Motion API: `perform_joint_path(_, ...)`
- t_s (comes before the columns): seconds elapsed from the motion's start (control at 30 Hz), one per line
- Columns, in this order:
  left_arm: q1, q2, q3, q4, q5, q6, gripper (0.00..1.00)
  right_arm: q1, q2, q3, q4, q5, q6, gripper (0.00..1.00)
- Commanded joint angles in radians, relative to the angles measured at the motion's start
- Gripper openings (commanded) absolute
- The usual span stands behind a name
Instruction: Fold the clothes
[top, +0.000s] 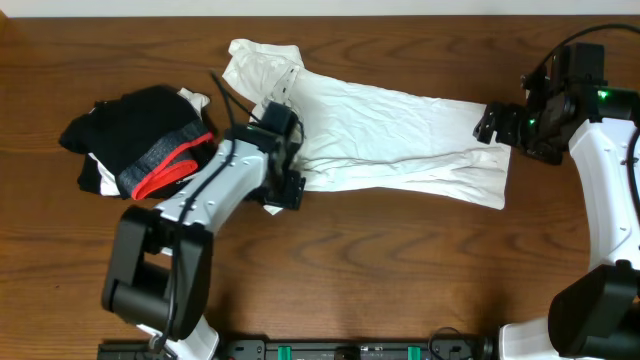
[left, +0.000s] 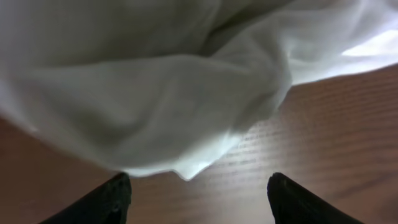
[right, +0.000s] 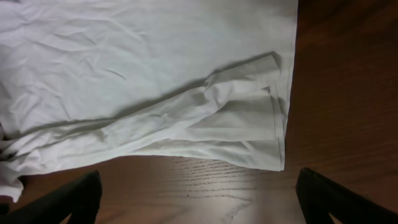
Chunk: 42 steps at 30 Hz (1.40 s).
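The clothes, a white T-shirt (top: 390, 130), lie crumpled and roughly lengthwise across the middle of the table. My left gripper (top: 287, 190) sits at the shirt's near left edge. In the left wrist view it (left: 199, 200) is open, with bare wood between the fingers and a point of the white cloth (left: 186, 93) just ahead of them. My right gripper (top: 488, 125) hovers at the shirt's right end. In the right wrist view it (right: 199, 199) is open over bare wood, just short of the T-shirt (right: 155, 74) and its hemmed corner.
A heap of black garments (top: 140, 140) with a grey-and-red band (top: 175, 165) lies at the left, close to my left arm. Brown wooden table (top: 400, 270) surrounds the shirt, with bare wood along the front.
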Motion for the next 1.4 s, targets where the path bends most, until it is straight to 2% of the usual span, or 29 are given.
perform_joint_path(0.0,-0.019,0.014,-0.04,0.034,-0.053,0.01,0.72,-0.006,-0.016,-0.006,0.005,0.0,0.011,0.98)
perform_joint_path(0.07,-0.02,0.014,-0.066,0.066,-0.053,0.018,0.72,-0.006,-0.016,-0.006,0.006,0.0,0.011,0.98)
perform_joint_path(0.17,-0.02,0.014,-0.122,0.143,-0.058,0.04,0.65,-0.006,-0.016,-0.006,0.013,0.0,0.011,0.98)
perform_joint_path(0.2,-0.02,0.014,-0.135,0.161,-0.071,0.04,0.6,-0.006,-0.016,-0.006,0.016,0.0,0.011,0.98)
perform_joint_path(0.33,-0.02,0.012,-0.145,0.174,-0.106,0.04,0.25,-0.006,-0.016,-0.006,0.017,0.0,0.011,0.98)
perform_joint_path(0.4,-0.02,0.001,-0.141,0.158,-0.106,0.039,0.13,-0.006,-0.016,-0.006,0.017,0.004,0.01,0.98)
perform_joint_path(0.47,-0.02,-0.018,-0.126,0.114,-0.106,0.039,0.06,-0.006,-0.016,-0.006,0.016,0.021,0.011,0.98)
perform_joint_path(0.77,-0.012,-0.239,-0.035,-0.203,-0.24,-0.009,0.06,-0.006,-0.016,-0.006,0.008,0.064,0.01,0.99)
perform_joint_path(0.87,-0.004,-0.319,-0.035,-0.253,-0.236,-0.037,0.06,-0.006,-0.015,-0.01,0.001,0.064,-0.008,0.99)
perform_joint_path(1.07,-0.004,-0.393,-0.035,-0.291,-0.237,-0.056,0.06,0.0,-0.006,-0.107,0.003,0.007,-0.009,0.91)
perform_joint_path(1.37,-0.004,-0.393,-0.035,-0.295,-0.237,-0.063,0.06,0.007,-0.006,-0.403,0.345,-0.21,-0.008,0.88)
